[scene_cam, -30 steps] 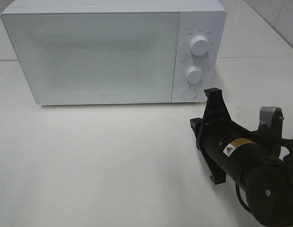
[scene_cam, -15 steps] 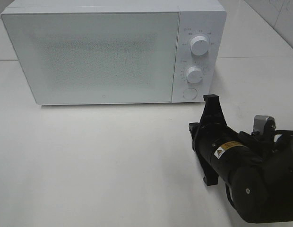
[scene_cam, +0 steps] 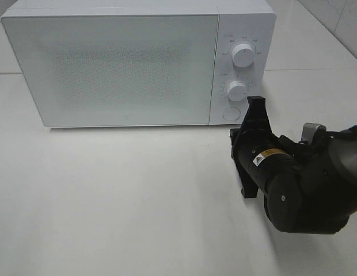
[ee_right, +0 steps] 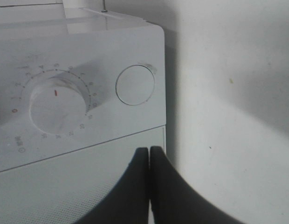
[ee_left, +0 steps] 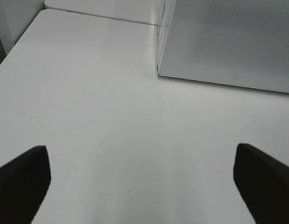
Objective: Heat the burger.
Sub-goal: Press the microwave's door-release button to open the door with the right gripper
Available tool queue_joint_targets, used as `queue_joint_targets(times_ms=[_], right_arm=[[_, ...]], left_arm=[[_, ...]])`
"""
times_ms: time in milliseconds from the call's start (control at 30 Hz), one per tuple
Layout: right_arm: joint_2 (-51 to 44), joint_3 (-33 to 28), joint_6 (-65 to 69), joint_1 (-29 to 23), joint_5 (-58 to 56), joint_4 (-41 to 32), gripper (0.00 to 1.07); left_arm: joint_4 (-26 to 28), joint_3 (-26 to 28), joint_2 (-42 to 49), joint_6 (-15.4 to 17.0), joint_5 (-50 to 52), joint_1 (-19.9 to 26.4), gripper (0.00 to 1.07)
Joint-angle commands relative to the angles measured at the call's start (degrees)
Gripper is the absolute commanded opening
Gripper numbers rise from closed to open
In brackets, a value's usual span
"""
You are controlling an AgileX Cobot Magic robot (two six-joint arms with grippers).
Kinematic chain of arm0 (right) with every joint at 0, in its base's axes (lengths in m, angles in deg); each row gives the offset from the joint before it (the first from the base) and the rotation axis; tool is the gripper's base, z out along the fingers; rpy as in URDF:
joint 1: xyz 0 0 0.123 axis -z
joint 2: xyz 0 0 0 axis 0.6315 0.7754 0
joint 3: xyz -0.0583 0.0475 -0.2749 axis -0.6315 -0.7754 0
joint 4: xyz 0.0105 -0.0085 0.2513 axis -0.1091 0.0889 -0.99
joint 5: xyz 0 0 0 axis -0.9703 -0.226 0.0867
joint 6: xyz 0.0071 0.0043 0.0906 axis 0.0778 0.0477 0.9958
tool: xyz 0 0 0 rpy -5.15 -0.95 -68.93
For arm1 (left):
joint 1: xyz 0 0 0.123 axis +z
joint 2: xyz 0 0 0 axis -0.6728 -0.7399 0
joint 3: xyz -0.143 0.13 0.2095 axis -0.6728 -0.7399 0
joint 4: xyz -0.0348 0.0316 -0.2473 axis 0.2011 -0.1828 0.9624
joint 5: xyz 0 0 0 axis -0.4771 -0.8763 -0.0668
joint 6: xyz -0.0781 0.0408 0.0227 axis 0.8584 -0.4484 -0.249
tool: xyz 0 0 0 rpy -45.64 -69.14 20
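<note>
Both jaws of the right gripper point(ee_right: 149, 151) meet tight, tips near the microwave's point(scene_cam: 265, 23) round button point(ee_right: 135, 85); the high view shows its whole door point(scene_cam: 109, 69), shut. Only its wrist view shows the left gripper point(ee_left: 141, 151), jaws wide apart over the table point(ee_left: 98, 102). Where the burger is cannot be told.

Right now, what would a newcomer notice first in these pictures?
The big closed white microwave at the back of the table. Next, the black right gripper, shut, with its tips close to the round button at the microwave's lower right corner. No burger is in view.
</note>
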Motion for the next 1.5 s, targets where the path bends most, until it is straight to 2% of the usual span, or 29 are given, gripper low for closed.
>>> queue_joint_targets(times_ms=[33,867,1500], right_arm=[[0.06,1.15,-1.95,0.8,0.57,0.46,0.0],[7.22,12.03,-6.47,1.72,-0.52,-6.25,0.0],[9.34,15.36,-9.45,3.95,-3.38,-6.93,0.0]], left_arm=[[0.46,0.06,1.03,-0.29,0.23,0.23,1.0],[0.46,0.06,1.03,-0.29,0.23,0.23,1.0],[0.46,0.06,1.03,-0.29,0.23,0.23,1.0]])
